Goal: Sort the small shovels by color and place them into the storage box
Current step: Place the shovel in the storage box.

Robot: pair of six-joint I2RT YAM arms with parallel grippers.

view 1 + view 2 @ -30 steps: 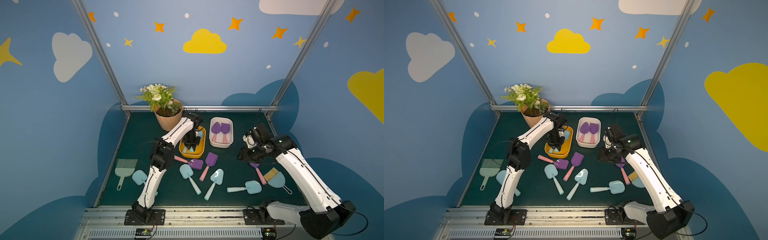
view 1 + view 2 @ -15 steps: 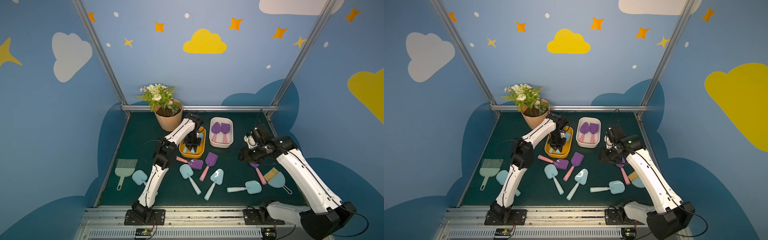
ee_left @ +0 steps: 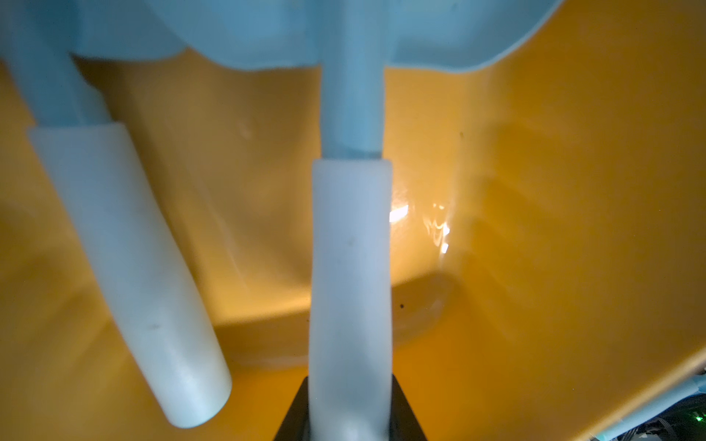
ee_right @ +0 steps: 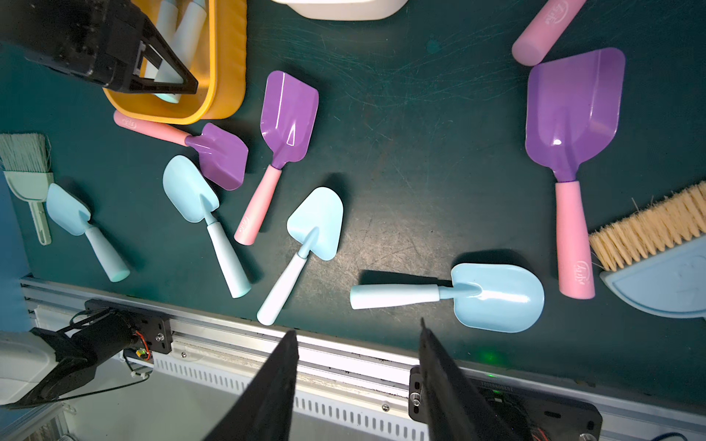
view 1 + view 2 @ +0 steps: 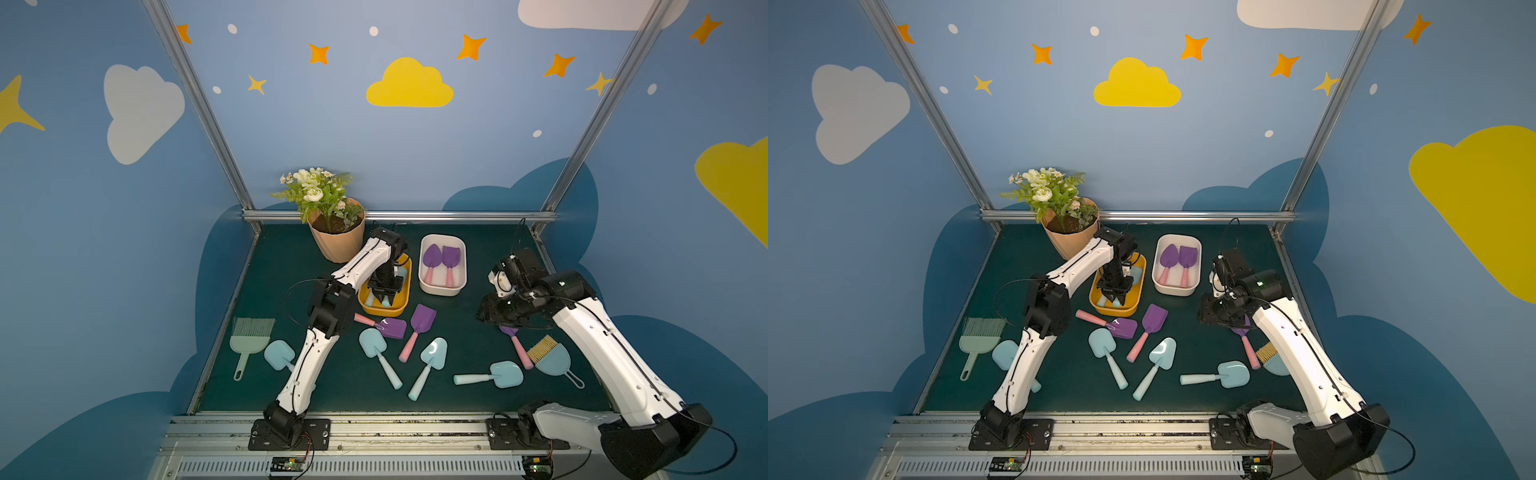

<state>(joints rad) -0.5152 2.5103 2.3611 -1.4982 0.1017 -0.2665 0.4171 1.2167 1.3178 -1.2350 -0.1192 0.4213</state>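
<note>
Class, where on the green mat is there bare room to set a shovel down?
Bare: between white box and sideways light blue shovel; also between flowerpot and mint-green brush. Crowded: the shovels lying just before the yellow box.

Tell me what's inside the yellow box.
Two light blue shovels show: the loose shovel and the gripped shovel, its handle in the left gripper's shut jaws. The arm covers much of the yellow box, so more may be hidden.

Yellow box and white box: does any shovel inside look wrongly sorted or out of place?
Nothing stands out. The white box holds two purple shovels; the yellow box holds only light blue shovels, one with its handle clamped in the left gripper.
</note>
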